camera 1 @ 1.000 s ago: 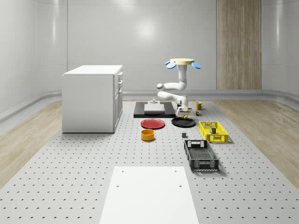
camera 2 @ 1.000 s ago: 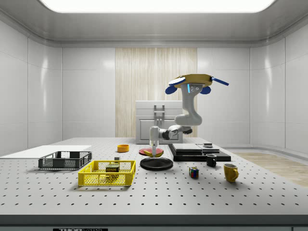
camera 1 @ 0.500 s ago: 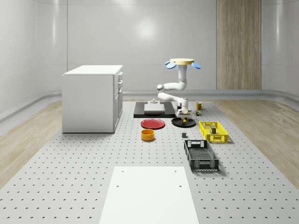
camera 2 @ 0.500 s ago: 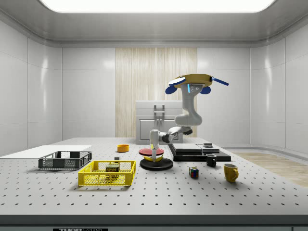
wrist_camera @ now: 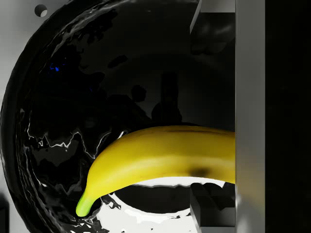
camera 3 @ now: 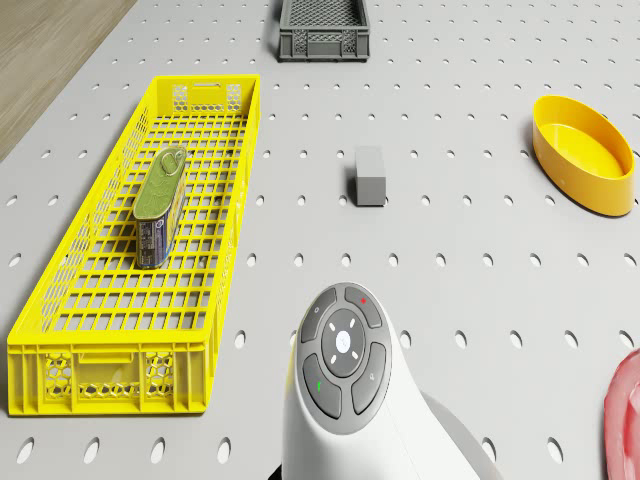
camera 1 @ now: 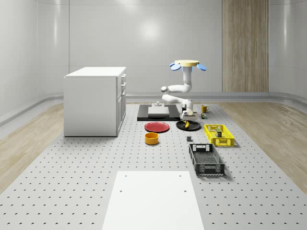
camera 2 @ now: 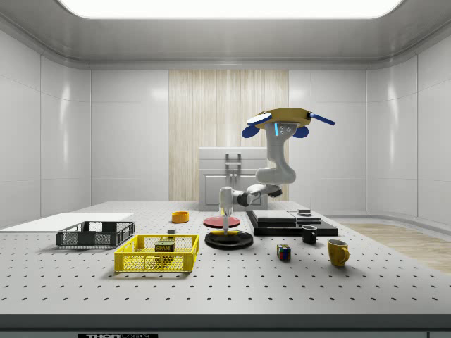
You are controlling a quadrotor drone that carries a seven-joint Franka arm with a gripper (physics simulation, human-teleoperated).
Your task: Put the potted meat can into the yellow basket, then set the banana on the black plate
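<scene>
The banana (wrist_camera: pixel 165 158) lies on the black plate (wrist_camera: pixel 73 121), also seen as banana (camera 2: pixel 225 233) on plate (camera 2: pixel 239 241) and banana (camera 1: pixel 189 123) on plate (camera 1: pixel 182 126). My gripper (wrist_camera: pixel 214 107) hangs just above it, open, its fingers (wrist_camera: pixel 214 6) standing on either side of the banana and apart from it. From the side the gripper (camera 2: pixel 225 222) points straight down. The potted meat can (camera 3: pixel 160 205) lies inside the yellow basket (camera 3: pixel 60 290), basket (camera 1: pixel 219 134). The drone (camera 2: pixel 285 120) hovers high, behind the plate.
A small grey block (camera 3: pixel 369 175), a yellow bowl (camera 3: pixel 585 155), a black crate (camera 3: pixel 323 28) and a red plate (camera 1: pixel 157 127) stand around. Behind the black plate lie a dark slab (camera 1: pixel 153 114), mugs (camera 2: pixel 337 251) and a cube (camera 2: pixel 283 253). A white cabinet (camera 1: pixel 95 100) stands at the whole-scene view's left.
The gripper came down over the black plate with the banana, then its fingers spread. The banana left the grip and now rests on the plate. The drone has held its place.
</scene>
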